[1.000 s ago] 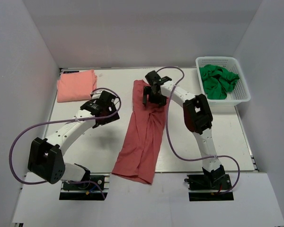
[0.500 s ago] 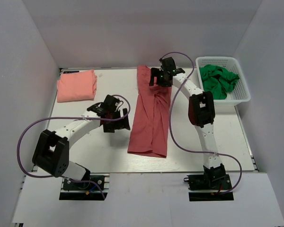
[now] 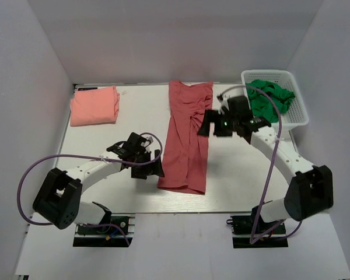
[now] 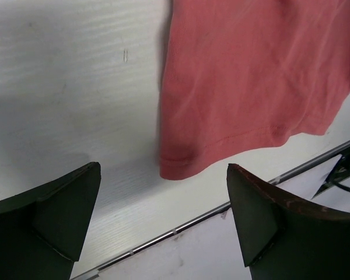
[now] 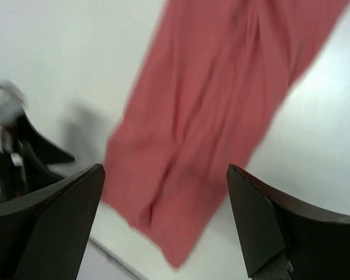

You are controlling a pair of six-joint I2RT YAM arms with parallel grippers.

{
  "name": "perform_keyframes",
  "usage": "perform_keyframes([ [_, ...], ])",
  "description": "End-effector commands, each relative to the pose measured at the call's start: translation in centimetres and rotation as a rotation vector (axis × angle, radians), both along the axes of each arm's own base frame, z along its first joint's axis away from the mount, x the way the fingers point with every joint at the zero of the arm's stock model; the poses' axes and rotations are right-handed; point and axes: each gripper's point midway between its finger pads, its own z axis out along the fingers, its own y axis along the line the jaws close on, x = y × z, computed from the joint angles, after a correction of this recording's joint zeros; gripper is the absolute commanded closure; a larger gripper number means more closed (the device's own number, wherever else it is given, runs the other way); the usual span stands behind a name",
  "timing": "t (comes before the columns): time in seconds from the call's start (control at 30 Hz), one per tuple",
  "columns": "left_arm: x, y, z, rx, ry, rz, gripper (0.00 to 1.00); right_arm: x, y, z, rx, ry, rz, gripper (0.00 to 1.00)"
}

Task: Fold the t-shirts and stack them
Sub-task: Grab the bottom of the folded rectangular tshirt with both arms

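The brick-red t-shirt [image 3: 186,140] is laid out as a long narrow strip down the middle of the desk [image 3: 251,175], from top centre to the lower centre of the overhead view. Its sides appear to be already turned in, so the lengthwise fold is judged done and the crosswise fold is in hand. The salmon-pink t-shirt [image 3: 94,105] is seen folded flat at the upper left, well apart. A basket [image 3: 297,119] holding green cloth [image 3: 268,99] stands at the upper right.

The left gripper [image 3: 153,170] is held just beside the strip's lower left corner, its jaws spread wide with nothing between them. The right gripper [image 3: 209,128] is poised at the strip's right edge, above the middle, likewise wide apart and empty.

For the next move, the lower hem would probably need to be pinched at both corners and carried up toward the collar end, with the layers kept together.

The hem corner [image 4: 175,169] and its stitched seam are shown clearly only in the left wrist view, along with the desk's near edge beyond it. The right wrist view is blurred, but the long creases running down the strip are shown. The salmon-pink shirt and the basket are seen only from overhead.
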Motion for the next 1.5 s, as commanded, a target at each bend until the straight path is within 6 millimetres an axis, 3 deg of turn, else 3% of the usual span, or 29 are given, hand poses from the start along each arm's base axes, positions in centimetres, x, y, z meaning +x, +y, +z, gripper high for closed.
perform_keyframes([
  [0.0, -1.2, -0.3, -0.5, -0.010, 0.012, -0.030, 0.02, -7.1, -1.8, -6.5, -0.029, 0.273, -0.004, 0.09],
  [0.03, -2.2, -0.5, -1.1, -0.014, 0.049, -0.046, 0.05, -11.1, -1.7, -9.0, 0.014, 0.414, 0.022, 0.09],
  [0.1, -2.6, -0.6, -1.7, 0.000, 0.070, -0.057, 0.06, -13.5, -0.8, -9.2, 0.095, 0.467, 0.059, 0.09],
  [0.13, -2.7, -0.7, -1.7, 0.008, 0.065, -0.063, 0.07, -15.4, -0.8, -10.9, 0.116, 0.556, 0.026, 0.09],
  [0.2, -2.7, -0.3, -2.8, 0.051, 0.069, -0.047, 0.10, -16.2, -0.7, -11.8, 0.158, 0.539, 0.009, 0.09],
  [0.4, -2.9, -0.6, -3.6, 0.065, 0.080, -0.052, 0.20, -17.7, -1.9, -15.4, 0.037, 0.599, -0.032, 0.09],
  [0.47, -2.9, -0.9, -3.5, 0.066, 0.080, -0.061, 0.24, -18.2, -1.4, -15.7, 0.045, 0.626, -0.026, 0.12],
  [0.5, -3.0, -0.8, -3.7, 0.071, 0.087, -0.061, 0.32, -18.7, -1.4, -16.6, 0.040, 0.661, -0.022, 0.12],
  [0.6, -3.2, -1.3, -3.7, 0.072, 0.087, -0.079, 0.43, -19.8, -1.1, -17.2, 0.040, 0.726, -0.014, 0.20],
  [0.7, -3.6, -1.3, -3.8, 0.078, 0.095, -0.088, 0.43, -20.5, -1.3, -17.4, 0.014, 0.744, -0.014, 0.28],
  [0.73, -3.6, -1.2, -4.0, 0.084, 0.103, -0.088, 0.49, -20.5, -1.3, -17.4, 0.009, 0.736, -0.015, 0.32],
  [0.83, -4.0, -1.3, -4.3, 0.091, 0.111, -0.099, 0.54, -20.5, -1.2, -17.6, 0.006, 0.747, -0.014, 0.49],
  [0.87, -4.0, -1.3, -4.5, 0.096, 0.118, -0.099, 0.55, -20.6, -1.1, -17.7, 0.007, 0.749, -0.010, 0.61],
  [1.0, -4.0, -1.6, -4.9, 0.107, 0.133, -0.108, 0.62, -19.9, -0.9, -17.8, -0.008, 0.736, -0.001, 0.73],
  [1.07, -3.7, -1.9, -4.7, 0.110, 0.130, -0.116, 0.75, -19.9, -0.6, -17.8, -0.003, 0.752, 0.016, 0.78],
  [1.13, -3.6, -1.7, -4.8, 0.117, 0.125, -0.113, 0.82, -20.1, -0.3, -17.6, 0.009, 0.755, 0.035, 0.99],
  [1.2, -3.2, -1.8, -4.4, 0.118, 0.111, -0.109, 1.00, -20.2, -0.4, -17.5, 0.008, 0.758, 0.034, 1.00],
  [1.33, -3.4, -2.5, -2.3, 0.059, 0.088, -0.124, 1.00, -20.6, -0.4, -16.4, 0.010, 0.743, 0.050, 1.00],
  [1.47, -5.2, -2.4, -0.3, 0.020, 0.120, -0.134, 1.00, -21.8, -0.2, -14.8, 0.052, 0.744, 0.066, 1.00],
])
